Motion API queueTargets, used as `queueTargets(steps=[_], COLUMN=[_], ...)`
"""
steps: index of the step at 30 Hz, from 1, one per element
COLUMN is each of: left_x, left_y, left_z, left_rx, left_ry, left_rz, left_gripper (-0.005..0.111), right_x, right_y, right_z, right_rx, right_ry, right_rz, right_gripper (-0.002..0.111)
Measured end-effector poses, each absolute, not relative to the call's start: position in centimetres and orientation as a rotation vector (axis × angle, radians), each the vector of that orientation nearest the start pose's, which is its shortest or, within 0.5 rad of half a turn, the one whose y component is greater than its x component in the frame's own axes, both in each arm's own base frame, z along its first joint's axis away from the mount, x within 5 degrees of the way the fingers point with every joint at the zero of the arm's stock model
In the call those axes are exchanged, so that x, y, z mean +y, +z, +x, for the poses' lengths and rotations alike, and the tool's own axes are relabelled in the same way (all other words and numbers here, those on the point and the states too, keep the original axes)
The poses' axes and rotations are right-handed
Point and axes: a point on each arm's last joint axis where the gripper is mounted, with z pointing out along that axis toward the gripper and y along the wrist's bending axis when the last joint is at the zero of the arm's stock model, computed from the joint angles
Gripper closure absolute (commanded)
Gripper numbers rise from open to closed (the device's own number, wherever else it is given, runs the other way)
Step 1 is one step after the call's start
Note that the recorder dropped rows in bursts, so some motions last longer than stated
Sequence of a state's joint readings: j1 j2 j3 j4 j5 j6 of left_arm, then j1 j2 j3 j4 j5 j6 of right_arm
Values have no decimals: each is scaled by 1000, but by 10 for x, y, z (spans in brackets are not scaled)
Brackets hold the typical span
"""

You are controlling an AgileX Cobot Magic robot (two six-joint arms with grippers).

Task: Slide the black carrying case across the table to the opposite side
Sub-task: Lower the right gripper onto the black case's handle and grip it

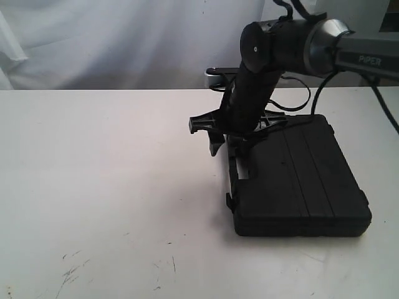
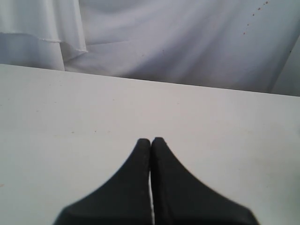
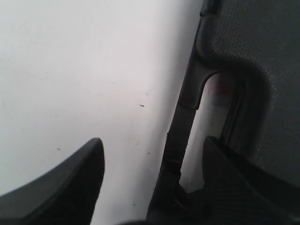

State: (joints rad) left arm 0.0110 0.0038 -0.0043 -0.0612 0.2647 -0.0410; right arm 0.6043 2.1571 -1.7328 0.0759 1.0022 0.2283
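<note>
The black carrying case (image 1: 305,180) lies flat on the right half of the white table (image 1: 100,187), its handle on its left edge. My right gripper (image 1: 227,146) reaches down at that handle and stands open. In the right wrist view the right gripper (image 3: 153,140) straddles the handle bar (image 3: 185,112): one finger (image 3: 70,183) is over bare table, the other (image 3: 234,178) sits in the handle opening beside the case body (image 3: 262,56). My left gripper (image 2: 151,139) is shut on nothing above bare tabletop (image 2: 70,117); it is out of the exterior view.
A white cloth backdrop (image 1: 124,37) hangs behind the table's far edge. Dark cables (image 1: 299,99) trail from the right arm (image 1: 255,81) over the back of the case. Scuff marks (image 1: 72,271) dot the front left of the table.
</note>
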Motion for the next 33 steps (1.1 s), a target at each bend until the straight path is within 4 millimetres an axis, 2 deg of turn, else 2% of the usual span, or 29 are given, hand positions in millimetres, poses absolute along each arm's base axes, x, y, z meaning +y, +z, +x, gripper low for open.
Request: queueTargets(steps=[7,16,26,33], left_x=[-1,-1,-1,-1], left_y=[190,190,190,190], left_z=[55,55,55,55], left_rx=[1746,1746,1746,1746], left_ry=[-79,-79,-79,-79], left_rz=[-85,-85,-85,-85], left_gripper=[107,107,107,107], right_x=[264,266,269,268], right_y=[158,134,127,126], right_z=[373,375,377,379], right_rx=[2968,3006,2997,2985], right_ry=[192,164,181,146], right_rz=[-479,-472,-429,-414], right_gripper=[54,54,54,60])
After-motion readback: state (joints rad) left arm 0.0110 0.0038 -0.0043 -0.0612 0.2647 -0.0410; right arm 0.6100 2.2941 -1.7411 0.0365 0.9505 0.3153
